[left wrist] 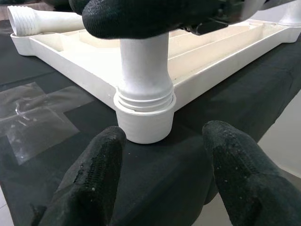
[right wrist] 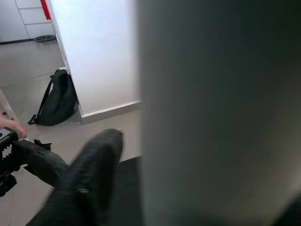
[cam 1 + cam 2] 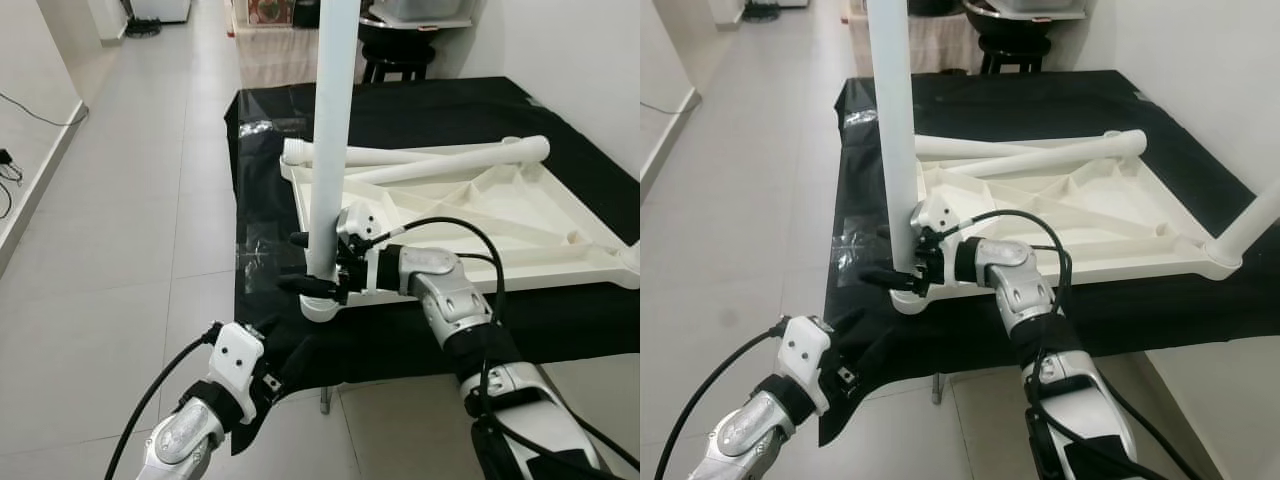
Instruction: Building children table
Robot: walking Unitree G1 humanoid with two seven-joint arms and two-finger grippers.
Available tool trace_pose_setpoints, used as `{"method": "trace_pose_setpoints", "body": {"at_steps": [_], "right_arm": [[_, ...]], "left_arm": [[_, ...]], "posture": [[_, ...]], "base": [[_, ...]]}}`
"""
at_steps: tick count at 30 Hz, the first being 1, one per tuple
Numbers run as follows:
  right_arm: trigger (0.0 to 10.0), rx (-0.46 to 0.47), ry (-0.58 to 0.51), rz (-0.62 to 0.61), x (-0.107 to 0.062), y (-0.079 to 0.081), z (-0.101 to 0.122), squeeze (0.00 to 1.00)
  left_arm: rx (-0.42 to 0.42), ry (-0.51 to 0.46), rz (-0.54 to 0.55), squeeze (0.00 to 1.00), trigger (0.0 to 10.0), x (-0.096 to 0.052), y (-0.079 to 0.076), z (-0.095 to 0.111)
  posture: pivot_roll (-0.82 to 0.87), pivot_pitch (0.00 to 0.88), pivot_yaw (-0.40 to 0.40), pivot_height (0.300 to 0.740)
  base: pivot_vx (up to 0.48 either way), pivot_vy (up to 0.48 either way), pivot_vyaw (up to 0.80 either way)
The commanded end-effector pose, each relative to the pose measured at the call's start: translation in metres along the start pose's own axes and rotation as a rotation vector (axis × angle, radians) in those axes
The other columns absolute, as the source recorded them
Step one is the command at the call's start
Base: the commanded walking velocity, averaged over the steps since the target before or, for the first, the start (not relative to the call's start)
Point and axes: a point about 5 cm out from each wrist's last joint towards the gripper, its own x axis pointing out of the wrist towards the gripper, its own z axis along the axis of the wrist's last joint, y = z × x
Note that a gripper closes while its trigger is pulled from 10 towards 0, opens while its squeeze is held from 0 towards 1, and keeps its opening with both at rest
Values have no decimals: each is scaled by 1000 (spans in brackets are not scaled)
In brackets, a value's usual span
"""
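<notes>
The black-draped surface (image 3: 400,110) carried the white tabletop (image 3: 470,215) upside down, so its corner sockets faced up. Two loose legs (image 3: 420,155) lay across it. The right gripper (image 3: 312,262), fingers closed around the upright leg (image 3: 330,140), steadied it in the near corner socket (image 1: 143,120). The left gripper (image 1: 162,188) waited below, fingers spread, holding nothing.
</notes>
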Motion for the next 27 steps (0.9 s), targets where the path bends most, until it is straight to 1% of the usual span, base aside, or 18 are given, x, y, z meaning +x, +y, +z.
{"method": "trace_pose_setpoints", "body": {"at_steps": [1, 2, 3, 6, 7, 9, 11, 14, 15, 17, 18, 19, 23, 24, 25, 26, 27], "right_arm": [[0, 42, 2, 44, 3, 4, -7, 0], [0, 42, 2, 44, 3, 4, -7, 0], [0, 62, -15, 34, -1, 1, -9, 0], [0, 64, -21, 23, -4, 0, -11, 0], [0, 73, -34, 2, -6, -2, -12, 0], [0, 73, -34, 2, -6, -2, -12, 0], [0, 87, -53, -75, -16, -6, -16, 0], [0, 91, -57, -104, -19, -7, -18, 0], [0, 96, -53, -150, -22, -7, -21, 0], [0, 96, -53, -150, -22, -7, -21, 0], [0, 123, -51, -240, -23, -4, -27, 0], [0, 175, -29, -507, -11, 14, -45, 0], [0, 175, -29, -507, -11, 14, -45, 0], [0, 206, -5, -720, -5, 33, -56, 0], [0, 212, -1, -835, 1, 46, -59, 0], [0, 212, -1, -835, 1, 46, -59, 0], [0, 205, -5, -886, 4, 47, -58, 0]], "left_arm": [[4, 7, 1, 0, 10000, -2, -2, -2], [4, 7, 1, 0, 10000, -2, -2, -2], [2, 7, -1, 0, 10000, -2, -2, -2], [2, 7, -2, 0, 10000, -2, -3, -2], [1, 7, -3, 0, 10000, -2, -3, -2], [1, 7, -3, 0, 10000, -2, -3, -2], [0, 6, -3, 0, 10000, -1, -3, -2], [0, 6, -3, 0, 10000, -1, -3, -3], [0, 6, -2, 0, 10000, -2, -3, -2], [0, 6, -2, 0, 10000, -2, -3, -2], [0, 5, -2, 0, 10000, -2, -3, -2], [0, 4, -1, 0, 10000, -3, -2, -2], [0, 4, -1, 0, 10000, -3, -2, -2], [1, 4, -1, 0, 10000, -3, -1, -2], [4, 5, -1, 0, 10000, -3, 0, -2], [4, 5, -1, 0, 10000, -3, 0, -2], [5, 6, -1, 0, 10000, -2, 1, -3]], "posture": [[12, 108, -49, 740], [12, 108, -49, 740], [12, 108, -47, 740], [9, 108, -48, 740], [9, 108, -48, 740], [9, 108, -48, 740], [6, 109, -45, 740], [6, 109, -45, 740], [-1, 112, -49, 740], [-1, 112, -49, 740], [-3, 113, -56, 740], [-12, 120, -54, 740], [-12, 120, -54, 740], [-11, 121, -43, 740], [-19, 112, -34, 740], [-19, 112, -34, 740], [-19, 106, -38, 740]], "base": [[0, 0, 0], [0, 0, 0], [0, 0, 0], [0, 0, 0], [0, 0, 0], [0, 0, 0], [0, 0, 0], [0, 0, 0], [0, 0, 0], [0, 0, 0], [0, 0, 0], [0, 0, 0], [0, 0, 0], [0, 0, 0], [0, 0, 0], [0, 0, 0], [0, 0, 0]]}}
